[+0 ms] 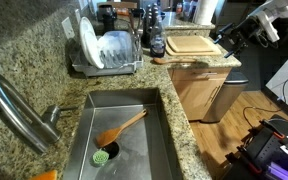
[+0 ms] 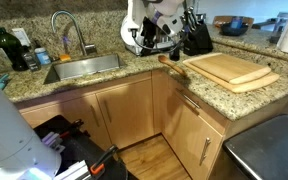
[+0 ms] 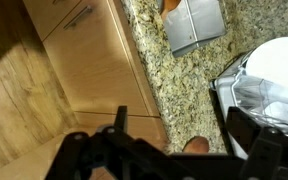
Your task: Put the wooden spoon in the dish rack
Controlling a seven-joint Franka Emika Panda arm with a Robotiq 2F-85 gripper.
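The wooden spoon [image 1: 121,126] lies diagonally on the floor of the steel sink [image 1: 154,140], next to a green brush [image 1: 104,153]. The dish rack [image 1: 112,66] stands on the counter beyond the sink's far end and holds white plates and a clear bowl. It also shows at the right edge of the wrist view [image 3: 224,95]. My gripper [image 1: 227,41] hangs in the air over the counter by the cutting board, well away from the spoon. In the wrist view its jaws [image 3: 184,118] are apart with nothing between them. The arm hides the rack in an exterior view [image 2: 149,30].
A wooden cutting board [image 1: 194,44] [image 2: 229,68] lies on the granite counter by the gripper. A rounded wooden tip [image 3: 196,146] shows below the jaws. The faucet [image 2: 66,25] stands behind the sink. Bottles [image 2: 12,48] and a knife block [image 2: 196,35] line the back. Cabinets are below.
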